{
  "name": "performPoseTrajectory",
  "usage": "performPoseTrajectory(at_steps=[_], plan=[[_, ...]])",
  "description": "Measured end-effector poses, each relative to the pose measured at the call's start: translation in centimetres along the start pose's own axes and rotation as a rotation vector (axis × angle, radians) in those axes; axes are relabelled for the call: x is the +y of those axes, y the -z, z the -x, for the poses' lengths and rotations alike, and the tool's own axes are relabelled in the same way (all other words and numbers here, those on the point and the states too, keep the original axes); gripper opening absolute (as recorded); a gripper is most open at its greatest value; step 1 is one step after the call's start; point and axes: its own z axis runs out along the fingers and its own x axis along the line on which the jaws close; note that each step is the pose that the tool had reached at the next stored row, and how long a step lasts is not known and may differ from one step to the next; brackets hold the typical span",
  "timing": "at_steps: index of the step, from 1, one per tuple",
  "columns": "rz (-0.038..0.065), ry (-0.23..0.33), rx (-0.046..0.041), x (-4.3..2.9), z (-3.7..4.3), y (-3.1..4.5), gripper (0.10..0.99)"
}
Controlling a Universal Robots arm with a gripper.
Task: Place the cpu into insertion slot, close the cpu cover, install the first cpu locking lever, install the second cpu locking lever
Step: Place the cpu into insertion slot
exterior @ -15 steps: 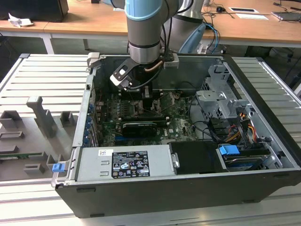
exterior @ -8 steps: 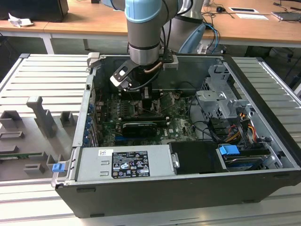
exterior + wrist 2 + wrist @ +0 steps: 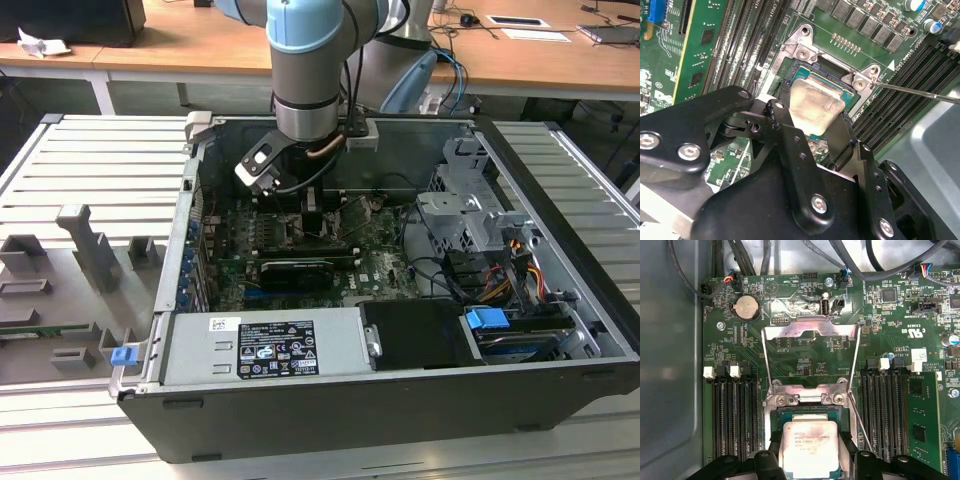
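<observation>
Gripping the cpu (image 3: 810, 450) by two opposite edges, the gripper (image 3: 812, 119) holds it over the slot (image 3: 790, 412); the cpu cover (image 3: 810, 332) stands raised, leaving the way clear.

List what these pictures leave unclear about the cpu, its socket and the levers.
- Second wrist view: the cpu covers the socket contacts, so whether it is seated is unclear.
- First wrist view: the cpu's near edge is cut off by the picture edge and the gripper.
- Second wrist view: one locking lever runs off the picture edge.
- Exterior view: the arm blocks the socket.
</observation>
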Motion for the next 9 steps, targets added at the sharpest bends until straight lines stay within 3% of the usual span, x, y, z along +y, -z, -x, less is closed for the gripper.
performPoseTrajectory(at_steps=[7, 8, 9], plan=[[0.0, 0.0, -0.0038, 0.01, 0.0, -0.07, 0.541], [0.0, 0.0, -0.0039, 0.01, 0.0, -0.07, 0.604], [0.0, 0.0, -0.0037, 0.02, 0.0, 0.03, 0.604]])
